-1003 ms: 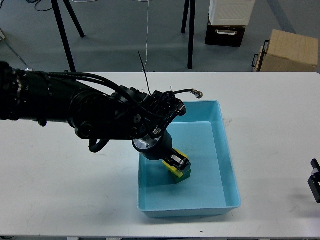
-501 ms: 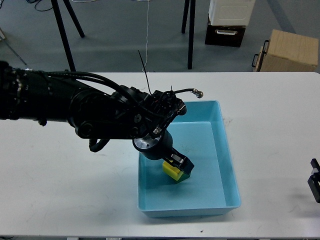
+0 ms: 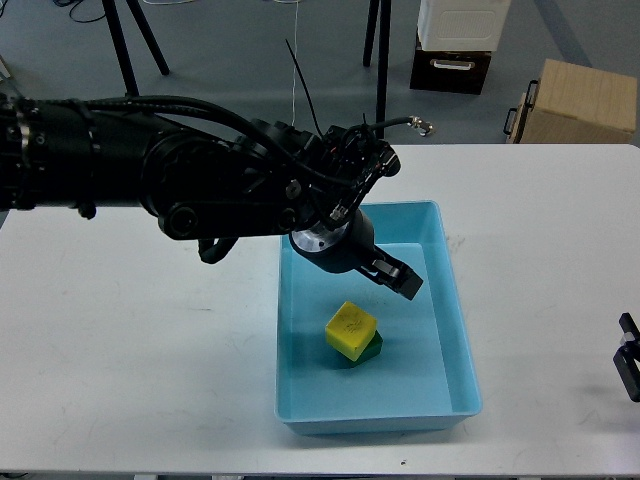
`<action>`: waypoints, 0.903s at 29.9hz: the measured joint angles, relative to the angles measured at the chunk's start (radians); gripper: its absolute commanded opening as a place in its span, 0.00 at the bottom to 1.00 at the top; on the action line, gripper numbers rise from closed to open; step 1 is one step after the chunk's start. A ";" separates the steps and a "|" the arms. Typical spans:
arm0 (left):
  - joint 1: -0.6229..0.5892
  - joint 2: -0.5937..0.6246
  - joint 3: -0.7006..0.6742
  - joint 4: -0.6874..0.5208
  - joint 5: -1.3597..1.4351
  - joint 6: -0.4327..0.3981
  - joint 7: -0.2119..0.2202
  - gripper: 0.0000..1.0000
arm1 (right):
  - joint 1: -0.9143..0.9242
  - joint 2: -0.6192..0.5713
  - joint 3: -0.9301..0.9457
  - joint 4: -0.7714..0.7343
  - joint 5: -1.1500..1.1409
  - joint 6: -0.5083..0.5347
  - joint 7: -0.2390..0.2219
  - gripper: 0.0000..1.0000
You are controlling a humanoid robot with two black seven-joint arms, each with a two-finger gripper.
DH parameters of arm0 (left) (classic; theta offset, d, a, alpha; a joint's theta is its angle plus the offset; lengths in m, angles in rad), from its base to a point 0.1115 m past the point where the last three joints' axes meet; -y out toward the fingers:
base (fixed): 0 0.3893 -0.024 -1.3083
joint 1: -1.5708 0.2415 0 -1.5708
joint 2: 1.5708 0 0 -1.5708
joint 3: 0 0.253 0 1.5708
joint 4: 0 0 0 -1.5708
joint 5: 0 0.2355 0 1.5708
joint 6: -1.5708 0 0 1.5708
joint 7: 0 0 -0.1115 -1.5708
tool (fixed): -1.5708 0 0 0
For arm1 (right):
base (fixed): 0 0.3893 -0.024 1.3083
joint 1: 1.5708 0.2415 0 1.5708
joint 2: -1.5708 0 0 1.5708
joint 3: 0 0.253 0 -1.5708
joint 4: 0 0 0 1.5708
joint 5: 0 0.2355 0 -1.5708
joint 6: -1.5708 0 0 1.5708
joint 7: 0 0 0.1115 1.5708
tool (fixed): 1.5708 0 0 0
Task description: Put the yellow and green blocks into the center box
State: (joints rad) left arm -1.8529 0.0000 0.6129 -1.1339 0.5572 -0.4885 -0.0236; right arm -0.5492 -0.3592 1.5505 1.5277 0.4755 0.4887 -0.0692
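A yellow block (image 3: 351,329) lies in the light blue box (image 3: 455,330) at the table's middle, resting on top of a green block (image 3: 367,352) of which only an edge shows. My left gripper (image 3: 398,278) hangs above the box's far half, up and to the right of the blocks, clear of them and empty. It is seen dark, and its fingers cannot be told apart. My right gripper (image 3: 630,358) shows only as a small dark part at the right edge of the view.
The white table (image 3: 140,360) carries the box. Behind the table stand black tripod legs (image 3: 128,60), a wooden cabinet (image 3: 575,100) and a white and dark case (image 3: 455,45) on the floor.
My left gripper has let go of the yellow block and risen up and to the right. The yellow block now rests on the green one in the box.
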 measured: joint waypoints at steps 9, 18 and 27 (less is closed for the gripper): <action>-0.049 0.000 -0.205 0.116 -0.107 0.000 -0.051 0.86 | 0.002 -0.085 0.041 0.008 0.001 0.000 0.003 0.98; 0.044 0.143 -0.358 0.280 -0.406 0.000 -0.153 0.92 | 0.040 -0.091 0.048 0.002 0.002 0.000 0.009 0.98; 0.256 0.234 -0.747 0.597 -0.569 0.000 -0.174 0.94 | 0.088 -0.090 0.043 -0.013 -0.003 0.000 0.009 0.98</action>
State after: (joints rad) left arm -1.5970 0.2340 -0.1341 -0.5369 -0.0122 -0.4887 -0.1972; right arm -0.4611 -0.4495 1.5939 1.5150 0.4722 0.4887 -0.0598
